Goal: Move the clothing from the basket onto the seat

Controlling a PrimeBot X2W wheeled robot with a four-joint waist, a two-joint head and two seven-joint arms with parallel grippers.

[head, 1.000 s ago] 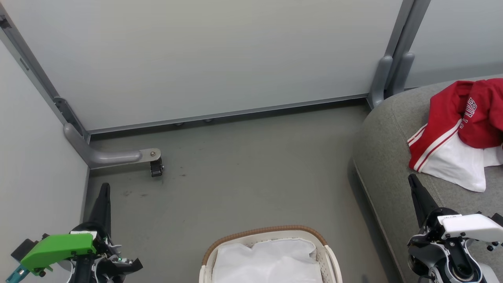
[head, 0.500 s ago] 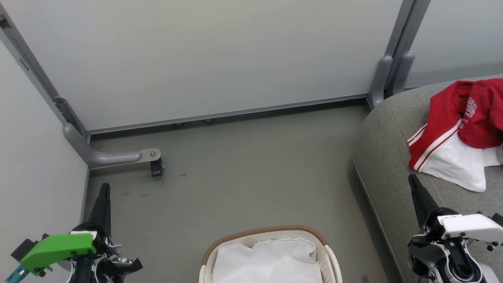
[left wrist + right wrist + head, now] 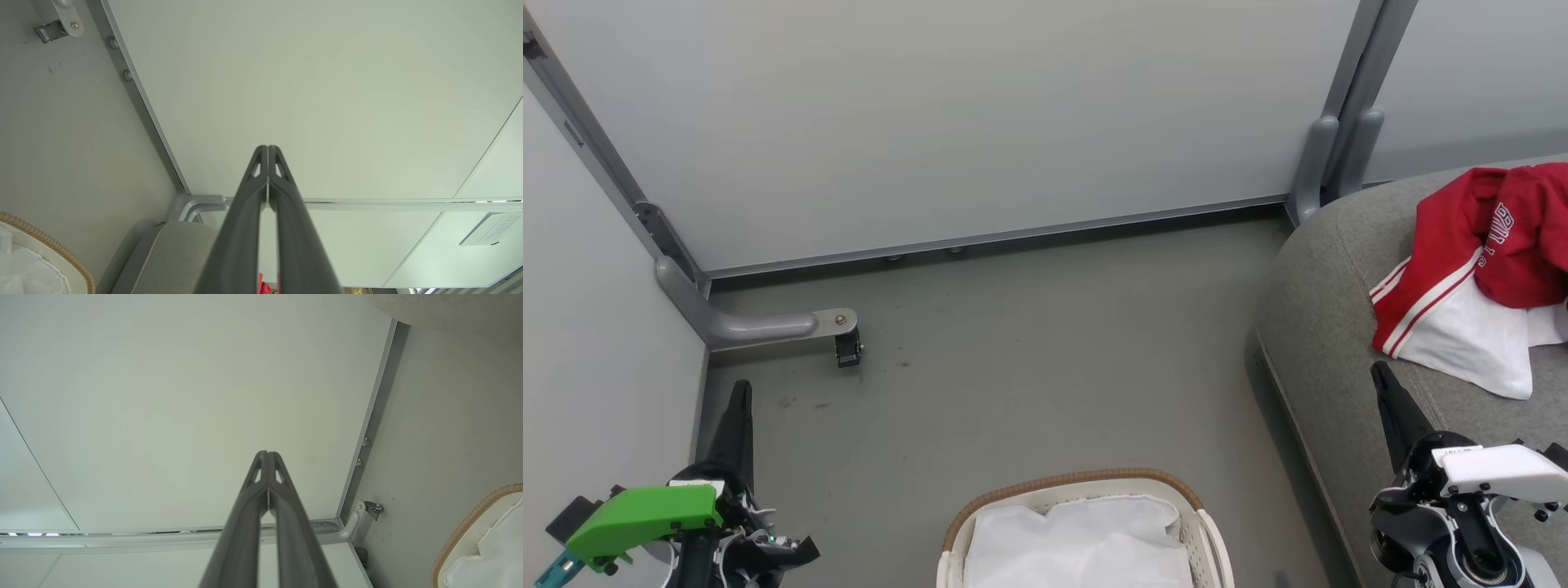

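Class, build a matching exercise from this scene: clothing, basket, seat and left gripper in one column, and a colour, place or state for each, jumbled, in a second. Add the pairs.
Column one
1. clothing
2. basket
3. seat
4. left gripper

Column two
A. shut
B. grey, at the head view's right
C. red and white, heaped on the seat
D. brown rim, white liner inside

Pairs: 1-C, 2-D, 3-B, 4-A

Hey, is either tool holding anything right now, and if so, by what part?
Nothing is held. The left tool and the right tool are both shut empty; the red-and-white sports clothing lies on the grey fabric seat.
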